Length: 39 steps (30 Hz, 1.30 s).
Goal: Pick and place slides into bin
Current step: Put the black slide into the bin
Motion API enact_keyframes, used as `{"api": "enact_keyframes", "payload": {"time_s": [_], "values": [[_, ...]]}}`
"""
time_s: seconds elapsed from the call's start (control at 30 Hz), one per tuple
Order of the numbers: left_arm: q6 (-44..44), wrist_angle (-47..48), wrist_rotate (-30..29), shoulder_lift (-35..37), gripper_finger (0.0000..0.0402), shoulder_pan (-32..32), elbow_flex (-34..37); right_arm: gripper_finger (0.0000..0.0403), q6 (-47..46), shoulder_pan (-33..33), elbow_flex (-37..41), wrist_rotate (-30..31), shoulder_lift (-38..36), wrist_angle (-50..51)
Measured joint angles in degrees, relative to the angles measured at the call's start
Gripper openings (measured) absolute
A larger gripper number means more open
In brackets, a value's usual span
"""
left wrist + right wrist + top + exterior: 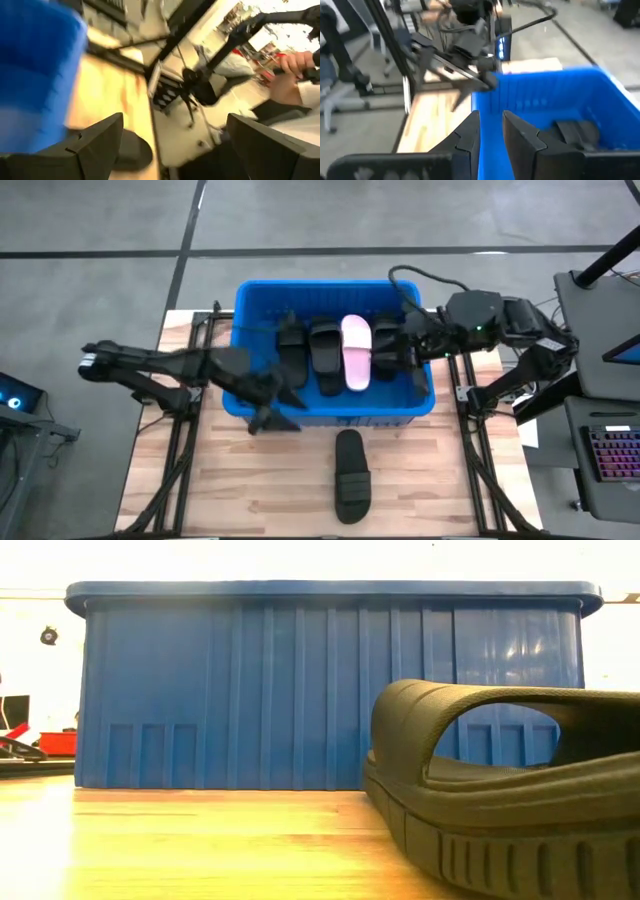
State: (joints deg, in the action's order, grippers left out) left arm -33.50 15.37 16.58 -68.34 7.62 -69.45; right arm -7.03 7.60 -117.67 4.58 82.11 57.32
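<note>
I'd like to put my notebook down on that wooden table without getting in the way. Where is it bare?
Bare wood lies on either side of the black slide, in front of the bin. It is crowded inside the bin, where slides lie abreast, and at its front-left corner and right side, where the left gripper and right gripper hover.

You have the bin (330, 412) at the upper centre of the worktop (260, 490). Four slides (340, 352) lie inside it side by side; one slide (351, 475) lies below it, frame centre.

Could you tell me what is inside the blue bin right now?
Inside the bin, the high view shows black slides beside one pale pink slide. The right gripper covers its right end, so anything beneath is hidden.
</note>
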Motion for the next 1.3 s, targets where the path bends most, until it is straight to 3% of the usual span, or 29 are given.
{"api": "enact_keyframes", "payload": {"time_s": [0.2,0.4,0.73,1.3], "values": [[-6.21,0.35,0.12,-9.6,0.0341,4.85,-2.93,0.0069,-0.19,0.06,0.02,-0.06,-1.6,11.54],[-6.66,-1.19,-0.14,-20.9,0.0341,7.91,-9.93,0.007,0.38,0.04,0.17,-0.07,-3.11,21.03],[-0.11,-0.74,-0.37,-36.32,0.0341,8.63,-19.85,0.0071,2.46,0.04,0.2,-0.7,-6.2,22.27],[5.93,2.59,-3.57,-47.98,0.0341,9.63,-19.51,0.0065,4.2,0.04,0.22,-0.54,-8.87,22.27]]}}
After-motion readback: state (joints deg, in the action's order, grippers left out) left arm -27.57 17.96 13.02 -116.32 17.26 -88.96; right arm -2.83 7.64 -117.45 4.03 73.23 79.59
